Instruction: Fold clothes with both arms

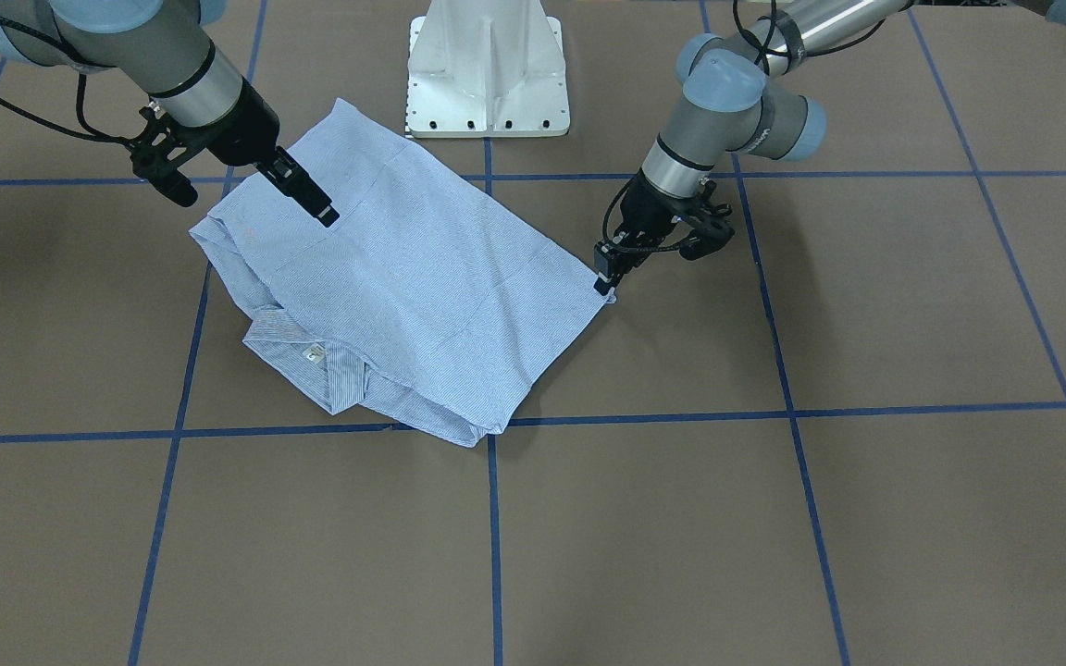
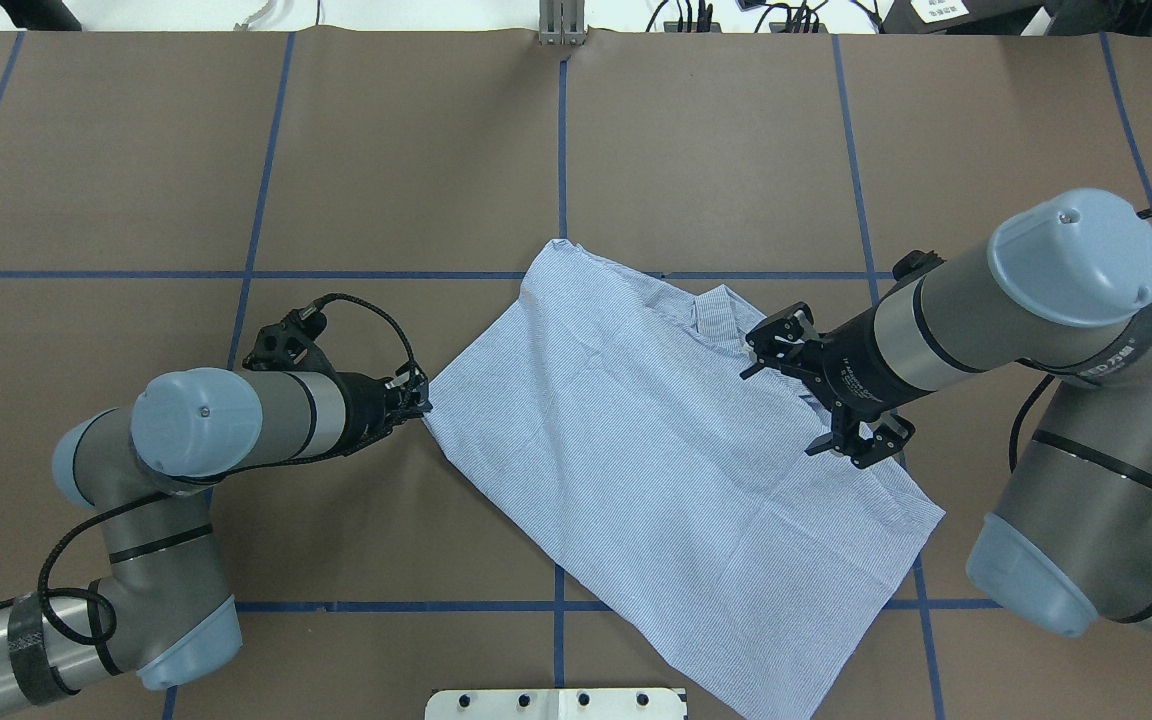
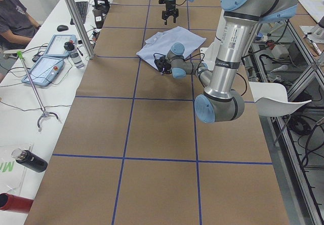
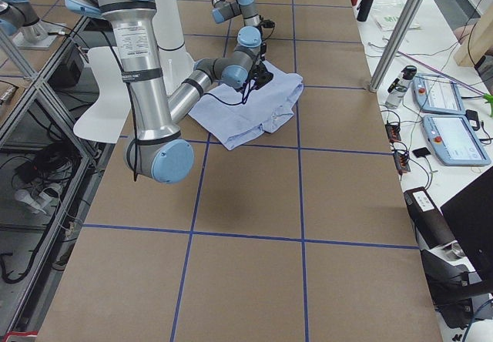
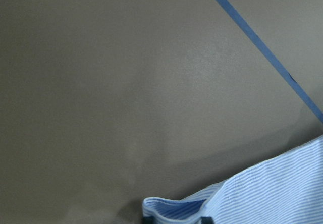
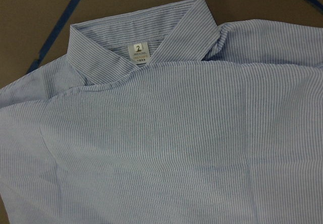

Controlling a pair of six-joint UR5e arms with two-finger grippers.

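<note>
- Shirt [image 1: 422,277] lies flat on the brown table [image 1: 774,518], roughly mid-table, back side up and folded into a rough rectangle skewed to the blue tape lines [image 1: 644,418].
- Collar [image 1: 283,347] is at the end away from the robot. The opposite end reaches close to the white pedestal base [image 1: 487,69].
- L gripper [image 1: 605,285] is low at the table, right at the shirt's corner on the robot's left side.
- In the L wrist view the rolled cloth edge sits between the two dark fingertips [image 5: 146,219], and the corner is a bit raised w/ shadow under it. The front view shows the fingers drawn close together, so it looks pinched on that shirt corner.
- From the L gripper the rest of the shirt spreads away toward the R arm's side.
- R gripper [image 1: 259,209] is spread wide and holds nothing.
- It sits over the shirt, in from its edge on the robot's right, near the collar end. Both finger tips are over the cloth.
- Can't tell if either tip touches the fabric.
- R wrist view looks down on the collar and the white neck label [image 6: 137,50] marked "2", w/ the striped back panel filling the view below. No fingers are in that view.
- The two grippers are well apart, w/ the shirt's width between them.
</note>
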